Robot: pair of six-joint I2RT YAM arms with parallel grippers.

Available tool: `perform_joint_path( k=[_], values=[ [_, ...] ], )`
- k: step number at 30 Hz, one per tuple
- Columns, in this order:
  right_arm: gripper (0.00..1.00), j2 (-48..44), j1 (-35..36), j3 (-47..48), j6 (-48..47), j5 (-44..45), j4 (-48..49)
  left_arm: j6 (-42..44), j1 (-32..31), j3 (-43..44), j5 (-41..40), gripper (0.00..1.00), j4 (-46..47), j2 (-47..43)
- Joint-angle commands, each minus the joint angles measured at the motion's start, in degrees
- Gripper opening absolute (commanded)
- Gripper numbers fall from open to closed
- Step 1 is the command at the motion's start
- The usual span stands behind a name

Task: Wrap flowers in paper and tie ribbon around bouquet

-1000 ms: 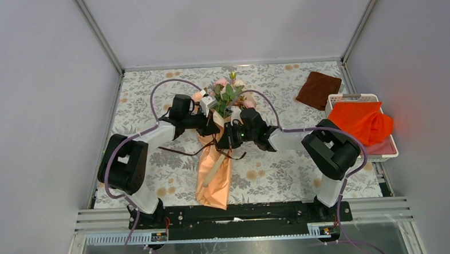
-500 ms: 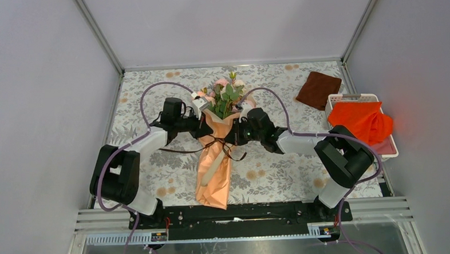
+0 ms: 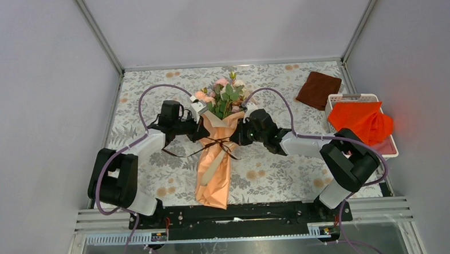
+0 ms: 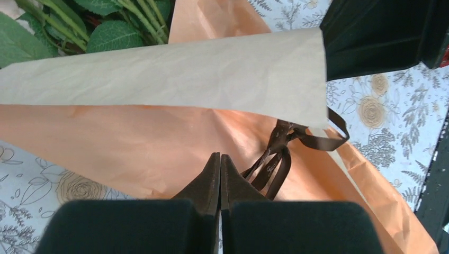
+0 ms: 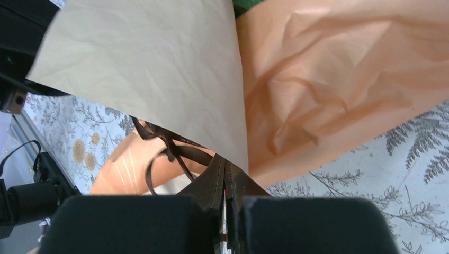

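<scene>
The ribbon (image 3: 216, 143) is knotted across the bouquet (image 3: 212, 179), which is laid near-to-far; its strands are pinched by the left gripper (image 4: 219, 156) and right gripper (image 5: 225, 162), set equally close on either side.

left claw (image 3: 202, 135) drawn leftward, right claw (image 3: 238, 138) drawn rightward, ribbon (image 3: 217, 144) loops pulled tighter on bouquet (image 3: 212, 173)

Readable text: none in any view (top camera or either wrist camera).
Paper (image 3: 213, 174): plain peach face and plain tan back, no print or label.
Ribbon (image 4: 279, 159): plain dark brown, no lettering.
Surface (image 3: 271, 176): flower-and-leaf pattern only, no words or numbers.
Robot arms: no brand mark or number clear enough to read.
</scene>
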Motion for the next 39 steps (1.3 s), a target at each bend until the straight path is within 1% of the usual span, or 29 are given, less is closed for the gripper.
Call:
perform_joint_path(
  k=[1, 5, 10, 17, 33, 39],
  values=[
    [0.00, -3.3, -0.4, -2.6, -1.5, 2.3, -0.3, 3.4, 0.7, -1.1, -4.1, 0.00, -1.4, -1.2],
    [0.00, -5.6, -0.4, -6.2, -1.0, 2.7, -1.0, 3.7, 0.9, -0.9, -8.1, 0.00, -2.8, -0.8],
    [0.00, -8.7, -0.4, -10.8, -0.4, 4.3, -1.5, 4.1, 1.3, -0.6, -9.7, 0.00, -4.2, 0.2],
    [0.00, -9.2, -0.8, -15.6, 0.1, 5.3, -1.3, 6.1, 1.7, 1.4, -14.7, 0.00, -7.7, 3.1],
    [0.00, -5.9, -4.1, -19.0, 1.1, 1.7, 0.8, 7.7, 2.3, 0.9, -17.5, 0.00, -8.5, 4.2],
    [0.00, -5.1, -4.6, -19.7, 1.6, 0.9, 1.9, 8.9, 2.3, -0.3, -16.5, 0.00, -8.8, 3.4]
  ],
)
